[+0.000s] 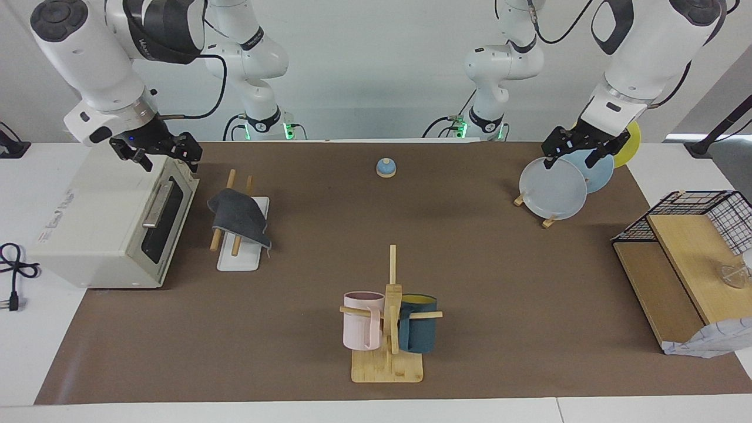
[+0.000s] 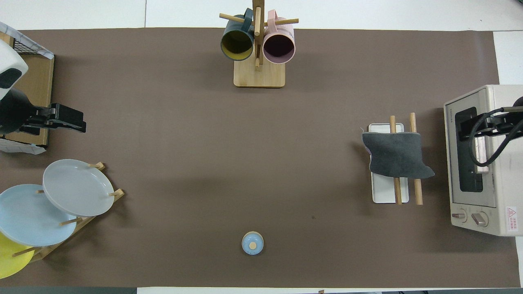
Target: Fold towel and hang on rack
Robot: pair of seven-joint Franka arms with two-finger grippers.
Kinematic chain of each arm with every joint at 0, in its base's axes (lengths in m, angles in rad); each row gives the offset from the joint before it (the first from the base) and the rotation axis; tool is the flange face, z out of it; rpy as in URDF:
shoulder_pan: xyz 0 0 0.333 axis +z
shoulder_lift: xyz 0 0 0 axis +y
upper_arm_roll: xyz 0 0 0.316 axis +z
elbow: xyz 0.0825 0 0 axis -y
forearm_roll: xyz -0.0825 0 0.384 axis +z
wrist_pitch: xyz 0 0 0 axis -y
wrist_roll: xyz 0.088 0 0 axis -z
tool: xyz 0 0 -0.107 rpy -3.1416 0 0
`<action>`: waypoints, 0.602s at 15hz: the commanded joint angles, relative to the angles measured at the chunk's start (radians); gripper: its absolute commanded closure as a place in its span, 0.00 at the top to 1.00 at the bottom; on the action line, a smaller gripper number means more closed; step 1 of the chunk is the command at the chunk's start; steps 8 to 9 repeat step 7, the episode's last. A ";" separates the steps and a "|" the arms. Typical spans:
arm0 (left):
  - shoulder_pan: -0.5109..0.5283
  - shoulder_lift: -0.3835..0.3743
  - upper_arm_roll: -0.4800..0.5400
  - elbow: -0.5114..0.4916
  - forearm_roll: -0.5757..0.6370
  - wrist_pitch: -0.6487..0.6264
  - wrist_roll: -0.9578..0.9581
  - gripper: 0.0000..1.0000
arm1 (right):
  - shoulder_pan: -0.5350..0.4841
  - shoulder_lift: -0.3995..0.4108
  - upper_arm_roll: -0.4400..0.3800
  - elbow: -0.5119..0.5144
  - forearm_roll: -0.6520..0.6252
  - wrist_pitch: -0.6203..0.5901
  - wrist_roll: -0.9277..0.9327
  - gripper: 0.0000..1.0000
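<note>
Fingers (image 1: 189, 154) of the right gripper (image 1: 157, 154), spread and empty, hover over the toaster oven (image 1: 111, 226). Left gripper (image 1: 578, 150) hangs over the plates (image 1: 553, 188); it too is open and empty. Dark-grey towel (image 1: 238, 218) drapes across the rack (image 1: 238, 249), seemingly hung. Open bench (image 1: 470, 282) lies at the rack's three o'clock, facing view.

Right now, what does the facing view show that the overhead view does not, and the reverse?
Only the facing view shows the arms' bases.

Only the overhead view shows the oven's knobs.

Both show the towel, grey face up, draped over the rack, and the small blue bell.
</note>
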 commanded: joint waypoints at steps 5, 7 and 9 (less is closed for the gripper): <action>-0.006 -0.019 0.012 -0.018 -0.001 0.007 0.012 1.00 | -0.001 0.005 0.004 0.013 0.002 0.063 0.011 1.00; -0.006 -0.019 0.012 -0.018 0.000 0.007 0.012 1.00 | -0.001 0.005 0.004 0.013 0.002 0.060 0.011 1.00; -0.006 -0.019 0.012 -0.018 0.000 0.007 0.012 1.00 | -0.001 0.005 0.004 0.013 0.002 0.060 0.011 1.00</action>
